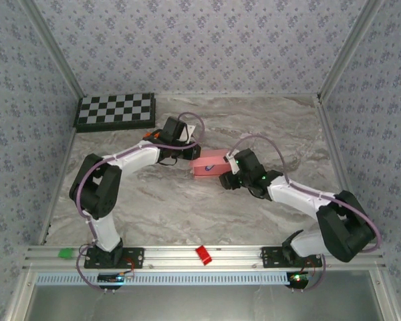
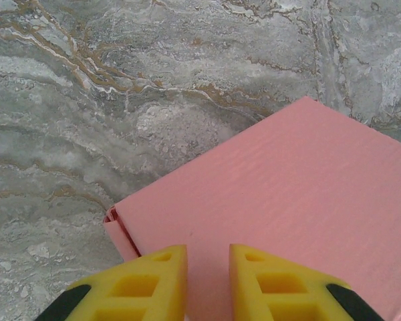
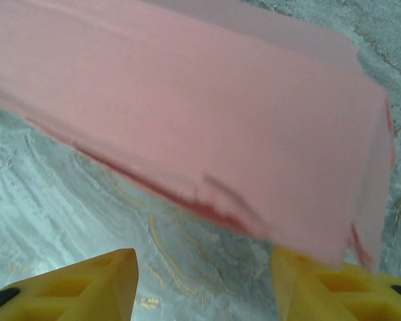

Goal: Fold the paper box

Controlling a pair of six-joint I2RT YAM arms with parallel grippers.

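The paper box (image 1: 210,164) is a small flat salmon-pink rectangle lying on the marble table mid-scene. My left gripper (image 1: 190,152) is at its upper-left end. In the left wrist view the yellow fingers (image 2: 162,281) sit over the box top (image 2: 301,187), near a corner with a tucked flap, and the left gripper (image 2: 208,251) has a narrow gap with nothing in it. My right gripper (image 1: 227,177) is at the box's lower-right end. In the right wrist view it (image 3: 204,257) stands partly open over bare table, with the blurred box (image 3: 207,114) just ahead and its corner by the right finger.
A black-and-white checkerboard (image 1: 115,111) lies at the back left. A small red bit (image 1: 203,254) and a green bit (image 1: 66,253) sit on the front rail. Patterned walls close off the table on three sides.
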